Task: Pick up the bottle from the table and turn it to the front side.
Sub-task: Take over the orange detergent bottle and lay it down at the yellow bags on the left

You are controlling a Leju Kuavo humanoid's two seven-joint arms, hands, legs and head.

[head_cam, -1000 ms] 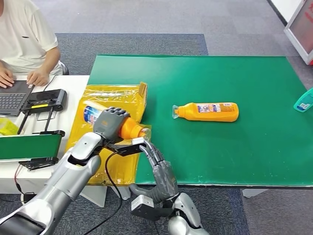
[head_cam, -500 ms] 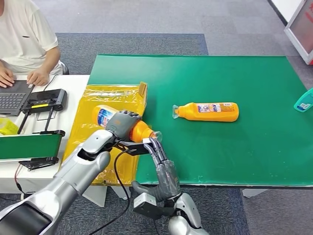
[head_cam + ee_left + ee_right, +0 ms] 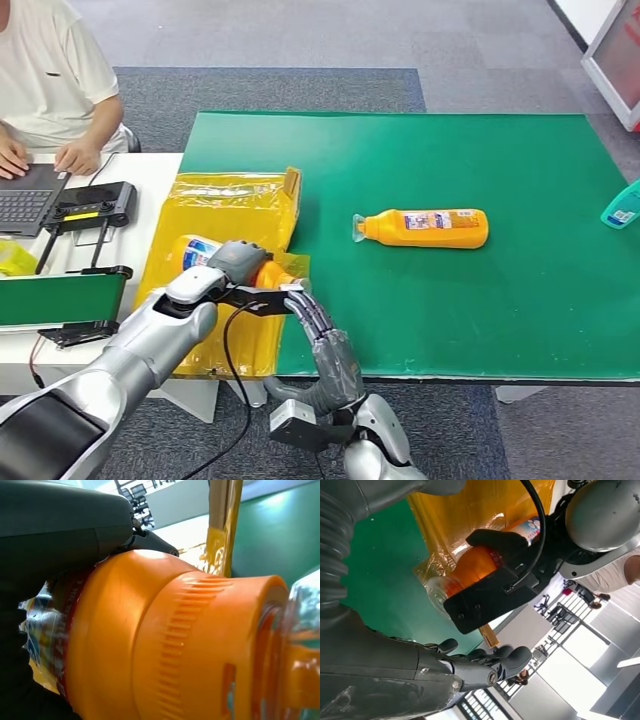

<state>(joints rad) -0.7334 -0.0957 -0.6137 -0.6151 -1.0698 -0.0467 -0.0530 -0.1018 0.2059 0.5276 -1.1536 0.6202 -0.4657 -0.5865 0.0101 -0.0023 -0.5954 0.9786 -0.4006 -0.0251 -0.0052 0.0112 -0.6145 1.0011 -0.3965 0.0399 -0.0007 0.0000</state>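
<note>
Bottle (image 3: 226, 262) held lying sideways in left hand (image 3: 240, 262) above yellow bag (image 3: 226, 200).
Lowering step: right hand (image 3: 309, 312), fingers apart, waits near the cap; the bottle must next be laid on the bag.

I see the orange bottle (image 3: 226, 262) lying near-horizontal in my left hand (image 3: 235, 262), clear cap toward 3 o'clock, blue-white label toward 9, above the yellow bag (image 3: 226, 200).
</note>
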